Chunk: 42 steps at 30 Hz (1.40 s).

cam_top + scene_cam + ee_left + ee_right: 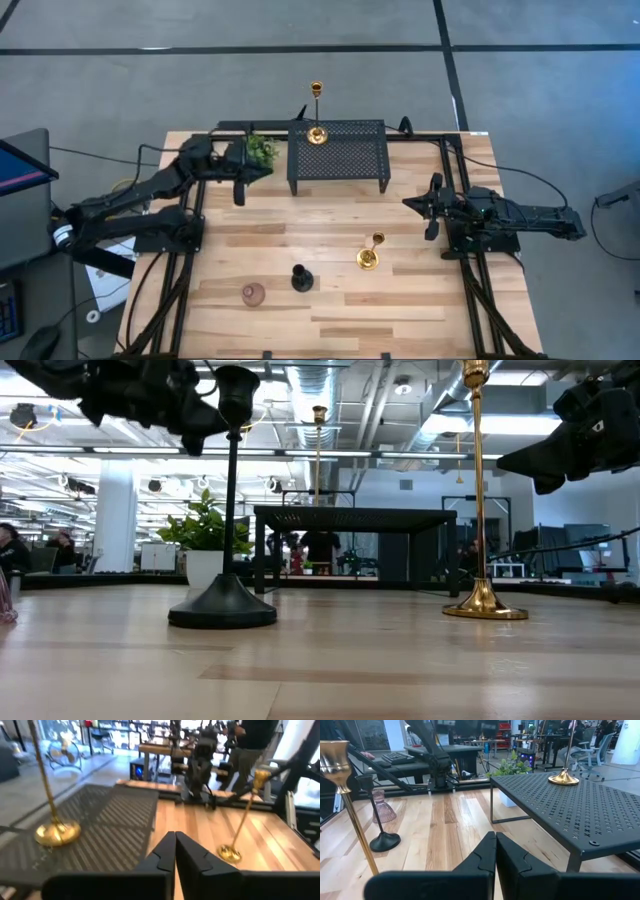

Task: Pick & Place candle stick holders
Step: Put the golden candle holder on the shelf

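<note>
On table: shiny gold thin-stemmed holder.

The left dark six-joint arm is reaching inward, its left claw hanging with both fingers pressed together, nothing between them. Opposite it, the right dark arm is lying low, its right claw likewise closed, fingers touching.

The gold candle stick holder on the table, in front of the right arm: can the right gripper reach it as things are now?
Probably yes. The gold candle stick holder stands alone on bare wood, and nothing lies between it and the shut right gripper. The black holder stands apart, farther toward the left arm's side.
</note>
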Each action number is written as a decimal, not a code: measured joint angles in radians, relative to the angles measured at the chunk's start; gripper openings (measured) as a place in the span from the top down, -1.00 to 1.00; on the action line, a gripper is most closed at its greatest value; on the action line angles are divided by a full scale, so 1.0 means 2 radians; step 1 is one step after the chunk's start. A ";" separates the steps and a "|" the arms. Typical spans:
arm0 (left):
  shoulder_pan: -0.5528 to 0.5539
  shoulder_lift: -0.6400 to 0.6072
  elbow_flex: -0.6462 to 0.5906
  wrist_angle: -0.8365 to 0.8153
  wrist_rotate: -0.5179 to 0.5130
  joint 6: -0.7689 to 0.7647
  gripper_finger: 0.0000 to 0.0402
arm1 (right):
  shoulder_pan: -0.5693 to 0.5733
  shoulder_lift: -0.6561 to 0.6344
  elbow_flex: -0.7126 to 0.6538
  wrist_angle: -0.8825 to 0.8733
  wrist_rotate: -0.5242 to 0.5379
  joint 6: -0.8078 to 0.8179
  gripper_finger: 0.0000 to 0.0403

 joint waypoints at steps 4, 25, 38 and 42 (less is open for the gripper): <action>-0.023 -0.012 -0.026 0.005 -0.001 0.003 0.98 | 0.000 0.000 0.000 0.000 0.000 0.000 1.00; -0.165 -0.029 -0.052 -0.005 -0.111 0.104 0.98 | 0.000 0.000 0.000 0.000 0.000 0.000 1.00; -0.112 -0.060 -0.074 -0.033 -0.086 0.104 0.98 | 0.000 0.000 0.000 0.000 0.000 0.000 1.00; -0.104 -0.080 -0.124 0.015 -0.059 0.084 0.98 | 0.000 0.000 0.000 0.000 0.000 0.000 1.00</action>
